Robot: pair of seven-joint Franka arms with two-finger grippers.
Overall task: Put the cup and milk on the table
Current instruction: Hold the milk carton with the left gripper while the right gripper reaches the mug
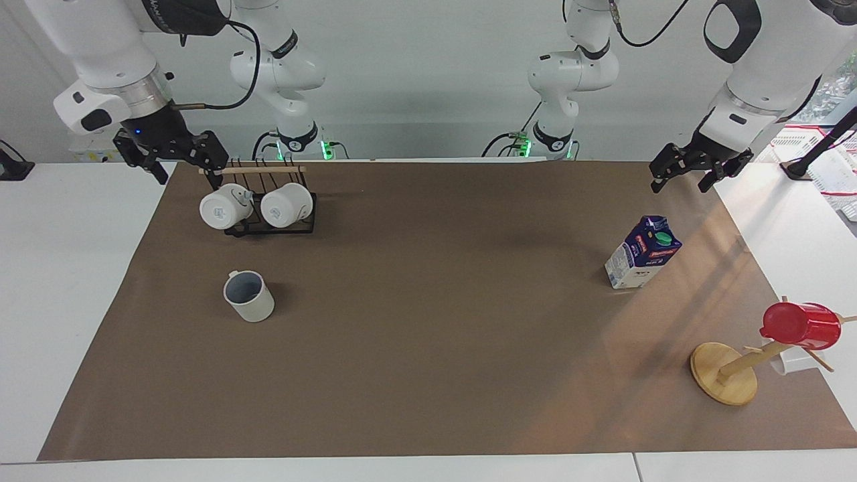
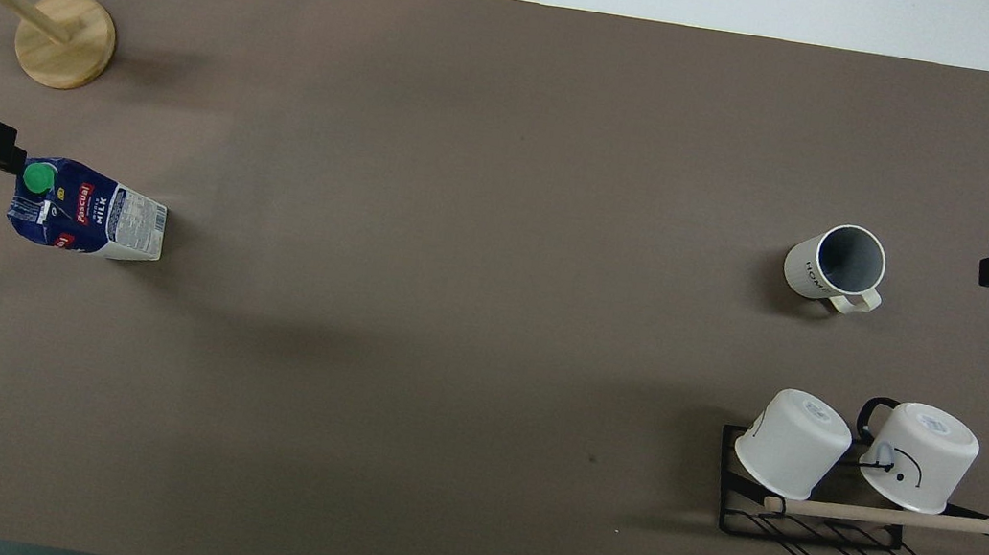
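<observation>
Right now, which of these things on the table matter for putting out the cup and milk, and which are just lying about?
Part of the job:
- cup, upright on the brown sheet
- milk, upright toward the left arm's end
- table

Just lying about:
- two white mugs on a black rack
- red cup on a wooden mug tree

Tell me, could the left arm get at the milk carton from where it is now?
Probably yes. The left end effector hangs above the table's edge at that arm's end, and the milk stands upright on the brown sheet near it, with nothing between them.
</observation>
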